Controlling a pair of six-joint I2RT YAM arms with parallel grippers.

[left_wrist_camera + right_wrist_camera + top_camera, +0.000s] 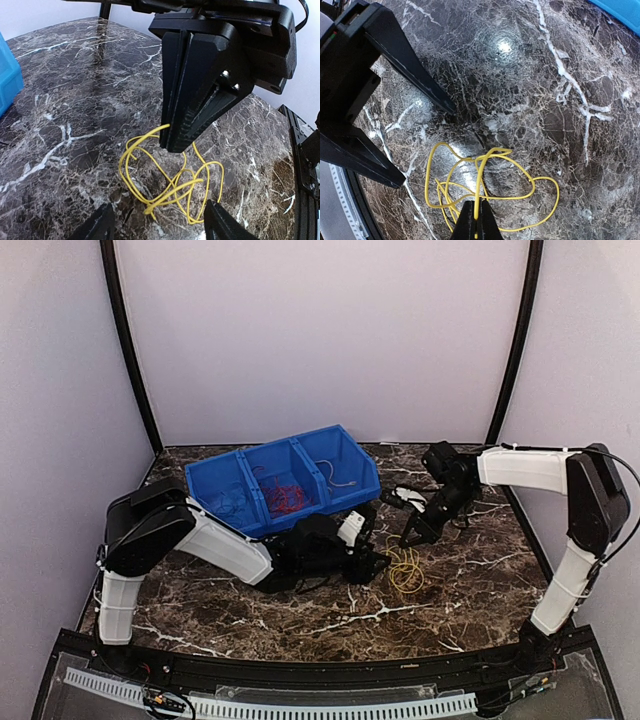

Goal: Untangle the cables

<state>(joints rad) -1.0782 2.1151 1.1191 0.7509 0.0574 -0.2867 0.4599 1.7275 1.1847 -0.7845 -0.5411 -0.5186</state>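
A yellow cable (405, 570) lies in loose tangled loops on the dark marble table, also seen in the left wrist view (170, 185) and the right wrist view (485, 185). My right gripper (410, 538) is shut on one strand of it, the pinch showing between its fingertips (476, 226); it also appears from the left wrist (181, 135). My left gripper (378, 562) is open and empty, its fingers (221, 226) low on either side of the near end of the loops (160, 222). A bundle of red cables (283, 497) lies in the blue bin's middle compartment.
The blue three-compartment bin (352, 455) stands at the back centre-left, just behind my left arm; pale wires lie in its left (232, 502) and right (343, 480) compartments. The left gripper's open fingers (415, 75) show at the left of the right wrist view.
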